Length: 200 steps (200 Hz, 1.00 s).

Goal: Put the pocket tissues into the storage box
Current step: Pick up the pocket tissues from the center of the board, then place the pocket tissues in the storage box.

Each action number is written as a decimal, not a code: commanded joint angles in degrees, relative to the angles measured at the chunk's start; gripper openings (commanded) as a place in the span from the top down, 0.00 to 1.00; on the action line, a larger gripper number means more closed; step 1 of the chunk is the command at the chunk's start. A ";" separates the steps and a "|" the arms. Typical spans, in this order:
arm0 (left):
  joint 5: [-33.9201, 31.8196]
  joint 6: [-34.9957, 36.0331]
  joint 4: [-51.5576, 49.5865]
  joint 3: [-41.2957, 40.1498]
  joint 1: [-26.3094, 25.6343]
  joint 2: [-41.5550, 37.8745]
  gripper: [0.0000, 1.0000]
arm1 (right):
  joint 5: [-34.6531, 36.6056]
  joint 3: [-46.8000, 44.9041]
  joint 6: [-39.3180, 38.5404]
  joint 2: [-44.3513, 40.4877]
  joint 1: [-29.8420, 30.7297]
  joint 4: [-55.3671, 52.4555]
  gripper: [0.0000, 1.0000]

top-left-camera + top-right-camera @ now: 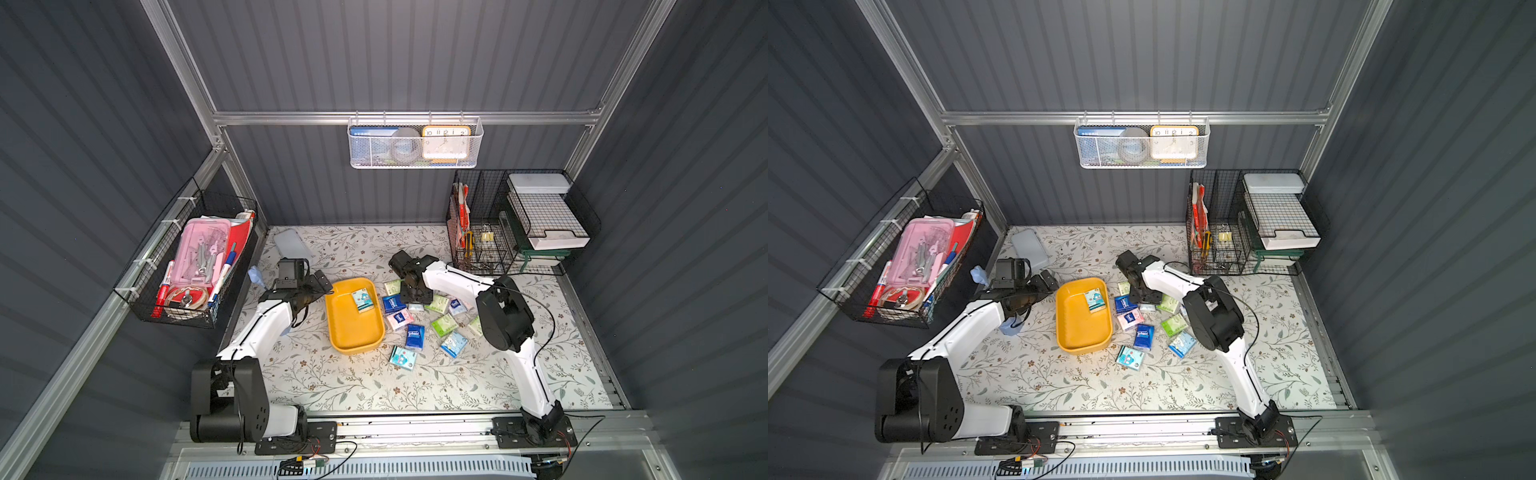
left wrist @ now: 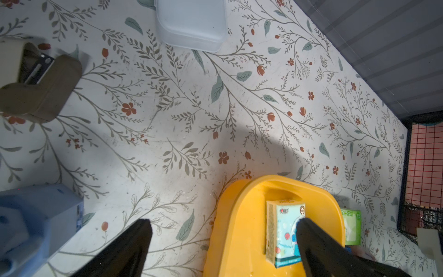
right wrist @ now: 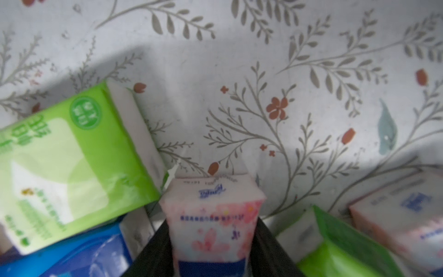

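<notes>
Surface: counter (image 1: 374,386), a white floral-print sheet. It is bounded by corrugated grey walls at the back and both sides, and by an aluminium front rail (image 1: 415,428) at the near edge. The widest open stretch is the near half, between the front rail and the box. A flat grey-blue rounded plastic case (image 1: 293,245) lies in the far-left corner. A black wire desk organiser (image 1: 519,224) fills the far-right corner, near the right arm's wrist.

Container: storage box (image 1: 349,332), a shallow mustard-yellow rounded-rectangle plastic tub. It sits mid-counter, its long side running front to back. It holds one light-blue cartoon-print tissue packet (image 1: 364,301), lying flat at its far right corner.

Stock: pocket tissues (image 1: 444,324), soft plastic-wrapped packets in green, dark blue, pink and light blue. They are scattered on the counter from the box's right wall to the right arm's elbow, several touching. A dark-blue packet (image 1: 392,303) lies just beside that wall.

Gripping parts: the right hand (image 3: 213,225) points down into the far end of the scatter. Its black fingers stand part open on both sides of a pink floral-print tissue packet (image 3: 213,206), not yet pinching it. A green packet (image 3: 79,163) lies just beside that one.

The left hand (image 2: 223,221) has its fingers spread wide over the counter at the box's far left corner. In the left wrist view one finger (image 2: 316,242) overlaps the packet in the box; contact cannot be told.
</notes>
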 commanded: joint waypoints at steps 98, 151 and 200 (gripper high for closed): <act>-2.31 2.65 -0.74 4.59 0.91 2.05 0.01 | 1.37 5.60 -5.30 -7.94 3.94 -6.17 0.58; -1.23 1.73 -1.13 5.05 2.93 2.79 0.01 | -3.76 14.03 -4.91 -2.75 9.60 -1.91 0.58; 0.49 1.27 -2.05 3.77 3.70 0.66 0.01 | -4.19 23.99 -6.13 5.65 12.02 0.70 0.58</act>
